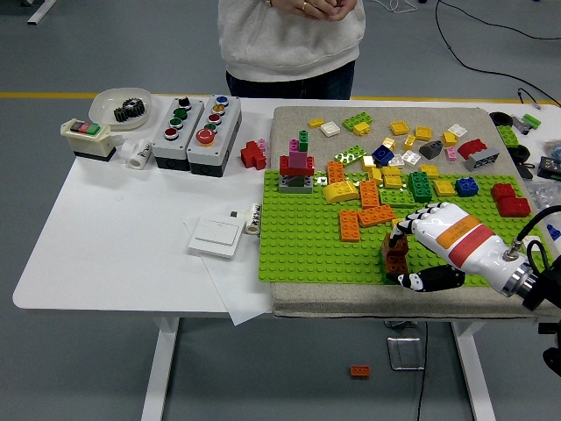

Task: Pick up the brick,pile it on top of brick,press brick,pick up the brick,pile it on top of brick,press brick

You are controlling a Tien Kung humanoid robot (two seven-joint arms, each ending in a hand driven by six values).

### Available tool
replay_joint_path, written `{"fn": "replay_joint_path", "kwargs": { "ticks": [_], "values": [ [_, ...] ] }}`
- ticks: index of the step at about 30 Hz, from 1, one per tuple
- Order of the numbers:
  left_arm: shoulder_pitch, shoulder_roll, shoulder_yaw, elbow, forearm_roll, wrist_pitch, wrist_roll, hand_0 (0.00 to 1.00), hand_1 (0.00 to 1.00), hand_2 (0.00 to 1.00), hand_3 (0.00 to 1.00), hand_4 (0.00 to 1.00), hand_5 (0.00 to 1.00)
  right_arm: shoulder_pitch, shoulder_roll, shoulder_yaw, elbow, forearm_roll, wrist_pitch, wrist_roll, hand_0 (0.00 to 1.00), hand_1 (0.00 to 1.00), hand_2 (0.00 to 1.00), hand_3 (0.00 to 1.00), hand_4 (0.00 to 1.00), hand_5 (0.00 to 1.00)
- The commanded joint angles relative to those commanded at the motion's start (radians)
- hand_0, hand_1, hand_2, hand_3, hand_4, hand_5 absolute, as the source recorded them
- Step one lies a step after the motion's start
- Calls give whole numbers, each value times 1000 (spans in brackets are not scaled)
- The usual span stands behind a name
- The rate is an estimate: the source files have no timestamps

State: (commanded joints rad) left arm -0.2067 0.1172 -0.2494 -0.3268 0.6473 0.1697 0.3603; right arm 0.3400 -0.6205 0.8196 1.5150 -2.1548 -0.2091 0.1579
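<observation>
The robot's right hand (438,241) closes its fingers (405,224) and thumb around a brown brick stack (394,254) standing near the front edge of the green baseplate (298,250). Loose bricks (412,153) lie scattered beyond. A person (291,39) stands at the table's far side, hands clasped. No writing is legible.

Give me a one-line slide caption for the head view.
Right hand grips a brown brick stack on the green baseplate, loose bricks scattered beyond, a person standing opposite.
</observation>
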Motion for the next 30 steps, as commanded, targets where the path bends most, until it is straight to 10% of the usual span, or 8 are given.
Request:
{"fn": "replay_joint_path", "kwargs": {
  "ticks": [30],
  "values": [
    [-4,1,1,-1,0,1,1,856,812,815,618,711,675,27,25,-33,-44,8,5,-2,557,523,553,545,819,553]
  ]
}}
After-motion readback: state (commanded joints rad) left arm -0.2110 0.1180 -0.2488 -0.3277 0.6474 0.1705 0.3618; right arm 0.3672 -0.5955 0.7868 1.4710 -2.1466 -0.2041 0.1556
